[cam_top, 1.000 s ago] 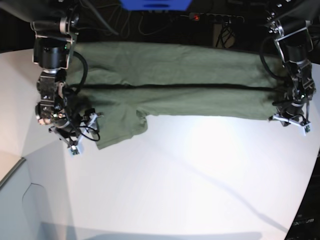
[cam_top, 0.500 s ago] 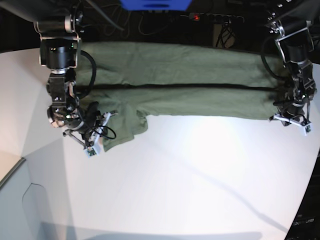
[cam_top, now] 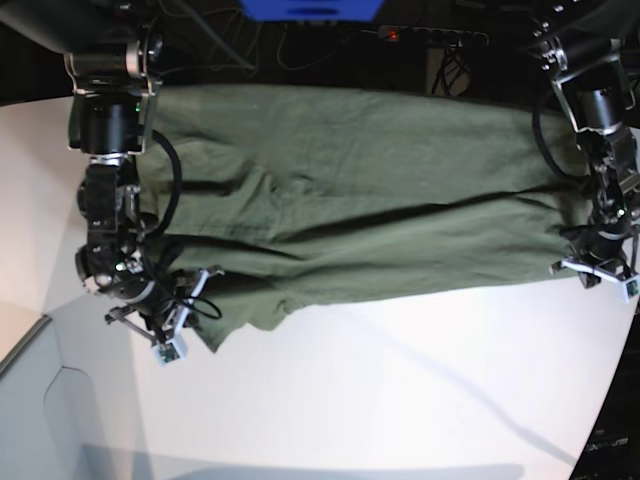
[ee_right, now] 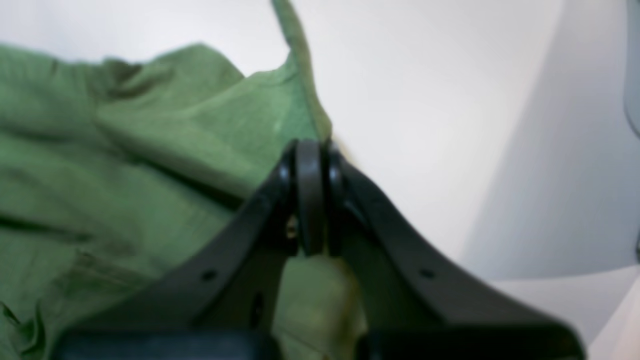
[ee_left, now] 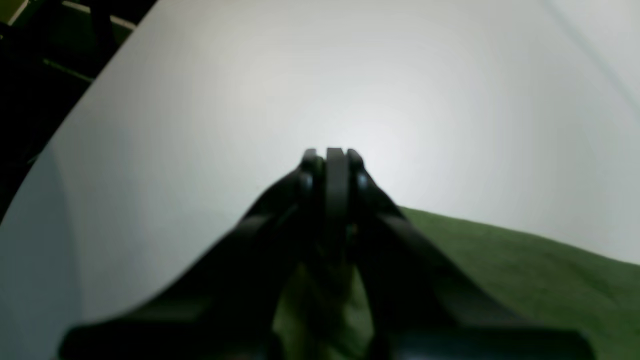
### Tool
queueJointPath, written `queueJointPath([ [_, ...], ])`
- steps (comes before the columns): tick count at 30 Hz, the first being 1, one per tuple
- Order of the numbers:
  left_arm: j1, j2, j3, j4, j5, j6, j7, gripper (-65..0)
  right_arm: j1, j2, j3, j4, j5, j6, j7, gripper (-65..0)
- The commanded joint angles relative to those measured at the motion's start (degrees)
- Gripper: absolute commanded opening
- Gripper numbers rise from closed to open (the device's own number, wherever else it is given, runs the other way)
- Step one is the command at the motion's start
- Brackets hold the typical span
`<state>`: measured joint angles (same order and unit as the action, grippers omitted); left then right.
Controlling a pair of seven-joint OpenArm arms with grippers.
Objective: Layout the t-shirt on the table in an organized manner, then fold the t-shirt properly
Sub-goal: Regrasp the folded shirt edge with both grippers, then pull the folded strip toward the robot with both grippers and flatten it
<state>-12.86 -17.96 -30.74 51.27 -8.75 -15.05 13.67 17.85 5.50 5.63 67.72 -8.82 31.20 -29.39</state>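
Nearest me, bare table (cam_top: 400, 390); just beyond, the right gripper (cam_top: 178, 325) and the left gripper (cam_top: 598, 272) are each clamped tight on a front corner of the t-shirt (cam_top: 350, 215), stretched between them. An uneven pull could slip the pinched hem free or bunch the cloth.

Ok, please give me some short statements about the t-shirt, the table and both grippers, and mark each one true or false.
1. The t-shirt is olive green. True.
2. The right gripper is open and clear of the cloth. False: it is shut on the t-shirt's edge.
3. The left gripper is shut on the t-shirt. True.
4. The t-shirt is rolled into a ball in the middle of the table. False: it is stretched wide between the two grippers.
5. The table is black. False: it is white.
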Motion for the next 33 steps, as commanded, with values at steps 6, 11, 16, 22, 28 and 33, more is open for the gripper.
queueJointPath([
  [6,-4.68,-1.34,-0.07,1.61,-0.26,-0.03,-1.67,-65.0,1.54,-0.62,5.05,1.07,0.51,0.05,1.21,-65.0],
  [11,-7.58,-1.34,0.37,1.70,-0.26,-0.03,-1.67,-65.0,1.19,-1.85,10.15,5.55,0.51,0.05,1.30,-65.0],
  [16,-8.81,-0.99,0.37,1.97,-0.26,-0.03,-1.67,-65.0,-2.15,-1.85,11.21,11.79,0.51,0.14,0.77,-65.0],
  [22,-8.37,-0.90,0.37,1.97,-0.26,-0.03,-1.67,-65.0,-9.71,-4.05,11.12,21.11,0.51,0.14,0.77,-65.0],
  [28,-3.97,0.15,-0.07,4.60,-0.35,-0.03,-1.67,-65.0,-19.21,-6.60,11.12,31.92,0.51,0.14,0.77,-65.0],
  [33,2.01,2.00,-0.16,11.46,-0.35,-0.03,-1.76,-65.0,-26.59,-8.71,10.94,40.19,0.60,0.32,0.86,-65.0],
])
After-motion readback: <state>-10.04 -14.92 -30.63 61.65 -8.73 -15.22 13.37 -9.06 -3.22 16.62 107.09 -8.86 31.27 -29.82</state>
